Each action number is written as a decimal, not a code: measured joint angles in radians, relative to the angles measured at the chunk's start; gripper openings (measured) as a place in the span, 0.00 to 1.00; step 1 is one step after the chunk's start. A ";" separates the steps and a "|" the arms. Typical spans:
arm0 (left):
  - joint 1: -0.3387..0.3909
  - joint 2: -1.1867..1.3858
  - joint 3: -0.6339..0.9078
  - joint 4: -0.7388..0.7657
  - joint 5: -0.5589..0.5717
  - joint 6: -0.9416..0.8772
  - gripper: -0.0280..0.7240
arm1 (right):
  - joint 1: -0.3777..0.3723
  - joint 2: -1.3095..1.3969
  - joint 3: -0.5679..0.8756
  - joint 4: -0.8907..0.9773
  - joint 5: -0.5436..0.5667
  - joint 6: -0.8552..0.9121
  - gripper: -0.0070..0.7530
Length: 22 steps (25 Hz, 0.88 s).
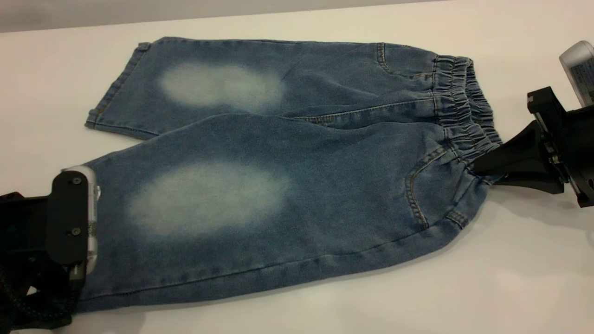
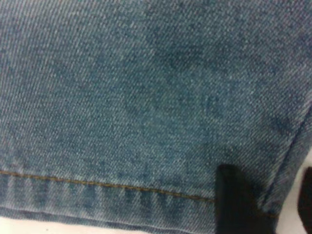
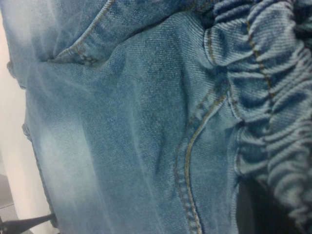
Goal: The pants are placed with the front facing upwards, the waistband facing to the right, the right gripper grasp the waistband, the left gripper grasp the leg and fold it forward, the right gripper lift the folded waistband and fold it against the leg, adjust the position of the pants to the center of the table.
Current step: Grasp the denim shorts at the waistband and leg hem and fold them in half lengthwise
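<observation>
On the table: the pants (image 1: 278, 185) lie flat on the white table (image 1: 510, 278), front up, legs to the left, waistband (image 1: 466, 109) to the right
Pants: blue denim, wide short legs; pale oval faded patches on both knees; tan stitching along curved pocket edges and hems; far leg angled away from the near leg
Waistband: gathered, ruched elastic in darker blue; rows of tan thread
Right gripper: the right gripper (image 1: 480, 167) sits at the near end of the waistband; its black wedge-shaped jaws are closed onto the bunched fabric, which puckers toward them
Left gripper: the left gripper (image 1: 88, 218) is at the hem of the near leg, at the left edge; flat black plate with two screws and a clear rim; fingers closing on the hem edge
Exterior view only: whole layout, both knee patches, both arms
Left wrist view only: close twill weave of the leg (image 2: 146, 97); hem with one tan stitch line; a black fingertip (image 2: 234, 200) overlapping the hem corner
Right wrist view only: pocket seam with double tan stitching; deep ruched folds of the waistband (image 3: 270, 97)
</observation>
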 joint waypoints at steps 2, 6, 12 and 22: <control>0.001 0.000 0.000 0.000 0.000 0.000 0.33 | 0.000 0.000 0.000 0.000 0.000 0.000 0.06; 0.034 0.019 0.000 0.000 -0.010 0.000 0.21 | 0.000 0.000 0.000 0.000 0.007 0.000 0.06; 0.050 0.024 0.000 0.000 -0.018 0.000 0.14 | 0.000 0.000 0.000 0.000 0.060 0.000 0.06; 0.049 -0.170 0.002 0.000 0.096 -0.001 0.12 | -0.037 -0.003 0.097 0.002 0.141 -0.002 0.06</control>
